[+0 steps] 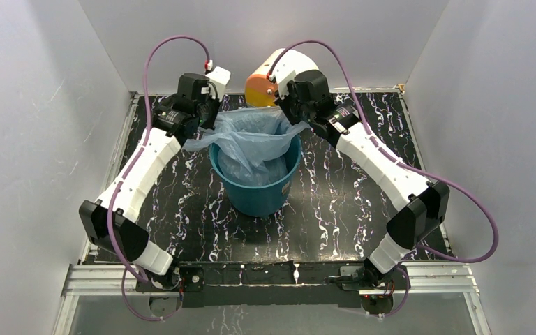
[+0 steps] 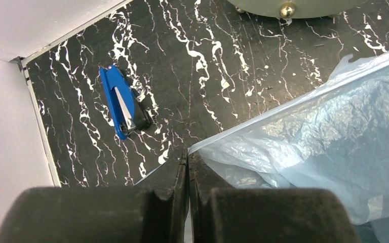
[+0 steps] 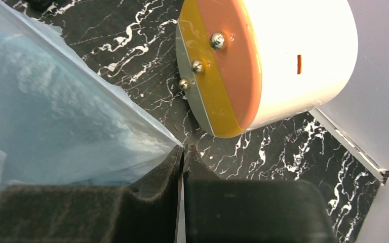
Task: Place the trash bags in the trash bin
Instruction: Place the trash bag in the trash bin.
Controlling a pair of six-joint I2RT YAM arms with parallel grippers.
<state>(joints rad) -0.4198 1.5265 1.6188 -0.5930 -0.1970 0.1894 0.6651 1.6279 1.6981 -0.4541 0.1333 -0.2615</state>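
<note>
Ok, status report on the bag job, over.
Left gripper and right gripper both shut on trash bag edge. Bag partly in trash bin, top stretched above rim. Cream drum behind bin, not blocking.

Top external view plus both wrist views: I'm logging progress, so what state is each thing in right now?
trash bin, upright.
trash bag, open, lower part inside the bin, top edge pulled wide above the rim.
left gripper, shut on the bag's edge.
right gripper, shut on the bag's edge.
cream-and-orange drum, lying on its side behind the bin.
blue stapler, closed, lying flat, untouched.
</note>
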